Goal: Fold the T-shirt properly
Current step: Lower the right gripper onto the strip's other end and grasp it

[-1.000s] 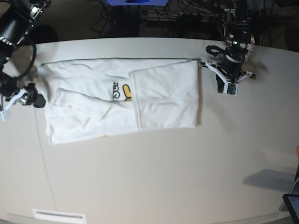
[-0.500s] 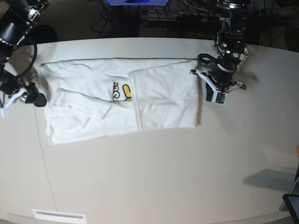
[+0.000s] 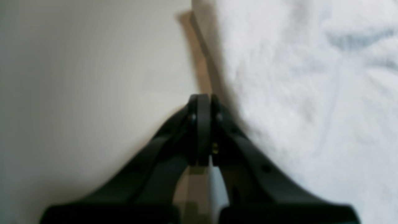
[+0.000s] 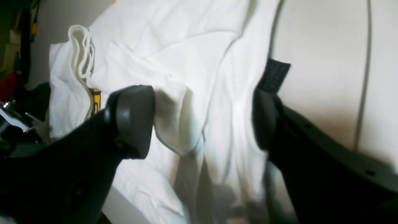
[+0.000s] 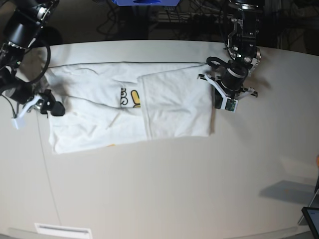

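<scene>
The white T-shirt (image 5: 99,119) lies flat across the back of the table, its right part folded over as a panel (image 5: 177,107), with a bit of yellow print (image 5: 132,98) showing. My left gripper (image 5: 223,97) is shut and empty. In the left wrist view its tips (image 3: 203,101) sit just beside the T-shirt's edge (image 3: 295,93). My right gripper (image 5: 53,107) hangs over the shirt's left edge. In the right wrist view it (image 4: 202,121) is open, with wrinkled cloth (image 4: 192,71) lying beneath and between the fingers (image 4: 133,118).
The pale table (image 5: 164,194) extends toward the front. A dark object (image 5: 311,216) pokes in at the right front corner. Cables and dark gear (image 5: 199,20) lie behind the back edge. A thin seam line (image 4: 362,77) runs along the tabletop.
My left arm has moved left from the bare table to the shirt's right edge. My right gripper has shifted right, from off the cloth onto the shirt's left edge.
</scene>
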